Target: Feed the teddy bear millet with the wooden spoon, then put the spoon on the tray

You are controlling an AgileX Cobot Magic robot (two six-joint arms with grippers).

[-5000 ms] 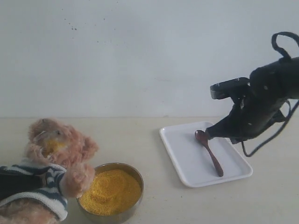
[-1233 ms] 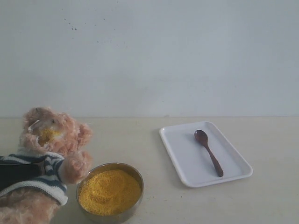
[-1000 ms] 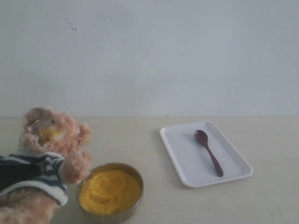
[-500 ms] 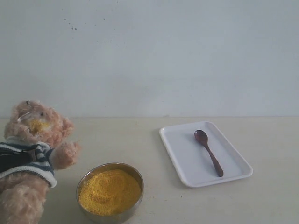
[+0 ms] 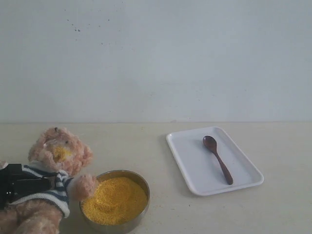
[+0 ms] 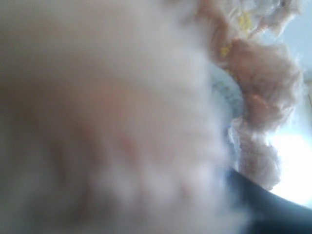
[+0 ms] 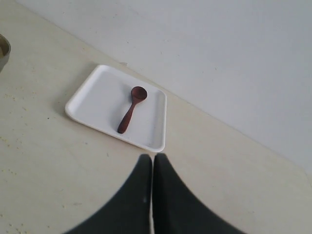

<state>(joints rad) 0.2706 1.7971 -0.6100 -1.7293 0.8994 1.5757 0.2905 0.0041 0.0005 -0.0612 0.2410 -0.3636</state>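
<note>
The teddy bear [image 5: 58, 156] leans back at the near left, yellow grains on its muzzle and one paw at the rim of the metal bowl of millet [image 5: 114, 199]. My left gripper [image 5: 24, 185] is shut across its striped shirt; in the left wrist view blurred fur [image 6: 263, 83] fills the frame. The wooden spoon [image 5: 218, 159] lies loose on the white tray [image 5: 195, 165] at the right. In the right wrist view my right gripper [image 7: 152, 158] is shut and empty, back from the tray [image 7: 97, 97] and the spoon [image 7: 130, 109]. It does not show in the exterior view.
A pale wall stands behind the beige table [image 5: 146, 141]. The bowl's rim [image 7: 2, 51] just shows at the edge of the right wrist view.
The bear swung left and up, then came down and right with its paw at the bowl. The spoon has stayed on the tray. The right arm left the exterior view seconds ago.
</note>
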